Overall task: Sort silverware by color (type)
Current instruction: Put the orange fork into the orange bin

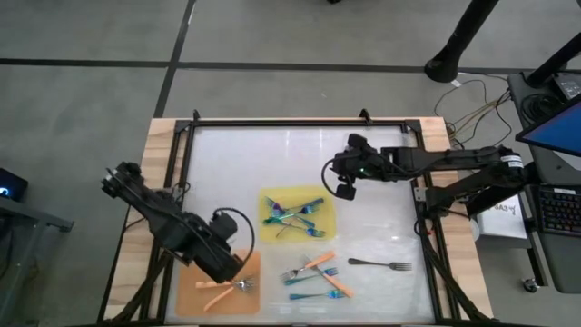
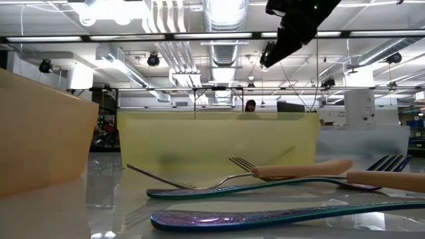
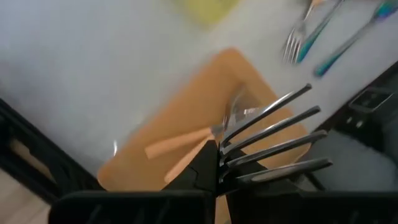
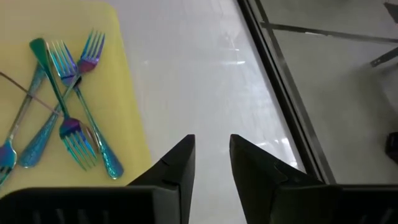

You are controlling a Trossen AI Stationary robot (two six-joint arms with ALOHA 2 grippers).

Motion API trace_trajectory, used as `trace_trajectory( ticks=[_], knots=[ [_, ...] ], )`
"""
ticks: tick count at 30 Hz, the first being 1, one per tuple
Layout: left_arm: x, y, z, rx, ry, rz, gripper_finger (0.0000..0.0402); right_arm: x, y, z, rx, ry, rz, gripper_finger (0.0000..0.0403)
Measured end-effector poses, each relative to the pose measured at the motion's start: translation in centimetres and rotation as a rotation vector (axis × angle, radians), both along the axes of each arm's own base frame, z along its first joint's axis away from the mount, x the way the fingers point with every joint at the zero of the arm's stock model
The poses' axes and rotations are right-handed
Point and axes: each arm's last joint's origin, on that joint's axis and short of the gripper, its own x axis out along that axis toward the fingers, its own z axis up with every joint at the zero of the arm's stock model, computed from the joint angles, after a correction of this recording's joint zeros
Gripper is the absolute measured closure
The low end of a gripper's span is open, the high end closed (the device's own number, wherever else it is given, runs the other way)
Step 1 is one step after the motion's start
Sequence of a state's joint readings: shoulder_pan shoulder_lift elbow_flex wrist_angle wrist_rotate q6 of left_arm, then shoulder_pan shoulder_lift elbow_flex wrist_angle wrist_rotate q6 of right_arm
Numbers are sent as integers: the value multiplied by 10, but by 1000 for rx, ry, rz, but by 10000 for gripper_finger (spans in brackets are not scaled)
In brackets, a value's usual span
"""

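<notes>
My left gripper (image 1: 238, 274) (image 3: 214, 165) is over the orange tray's (image 1: 204, 295) right part, shut on a silver-tined fork (image 3: 273, 134). Two orange-handled forks (image 1: 221, 292) (image 3: 180, 149) lie on that tray. Several blue-teal forks (image 1: 295, 216) (image 4: 68, 124) lie crossed on the yellow tray (image 1: 272, 202). Loose orange-handled and teal forks (image 1: 315, 272) (image 2: 265, 216) lie on the table near its near edge, and a dark fork (image 1: 379, 264) lies to their right. My right gripper (image 1: 345, 186) (image 4: 211, 144) hovers open and empty beyond the yellow tray's far right corner. My left gripper holds the fork at the base of its head (image 3: 225, 155), pinched between the two fingers. The four tines stick out forward past the fingertips, above the orange tray. The gripper hides the handle, so its colour does not show. The fork does not touch the tray.
A black frame (image 1: 300, 123) borders the white table top, with wooden strips (image 1: 159, 145) outside it. Bare white surface (image 4: 205, 74) lies below and beyond my right gripper. Cables and a keyboard (image 1: 558, 213) sit off the table's right side.
</notes>
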State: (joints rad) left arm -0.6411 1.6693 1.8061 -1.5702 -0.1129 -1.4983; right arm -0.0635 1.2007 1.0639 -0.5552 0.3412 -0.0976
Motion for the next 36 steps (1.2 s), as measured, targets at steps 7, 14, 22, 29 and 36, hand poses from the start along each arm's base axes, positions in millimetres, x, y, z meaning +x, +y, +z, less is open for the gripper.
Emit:
trace_trajectory(
  ticks=[7, 14, 22, 29, 36],
  knots=[
    [12, -11, -16, -20, 65, -77, 401, 1, 0, -14, -13, -5, 12, 316],
    [18, -18, -26, -36, 106, -196, 401, -2, 0, -26, -3, 27, 4, 308],
    [26, -27, -33, -96, 110, -288, 401, -4, 0, -31, 34, 26, -33, 314],
    [32, -34, -45, -82, 134, -331, 390, -9, 1, -36, 100, 61, -99, 319],
    [35, -52, -65, -84, 208, -442, 369, -18, 5, -43, 188, 127, -191, 319]
  ],
)
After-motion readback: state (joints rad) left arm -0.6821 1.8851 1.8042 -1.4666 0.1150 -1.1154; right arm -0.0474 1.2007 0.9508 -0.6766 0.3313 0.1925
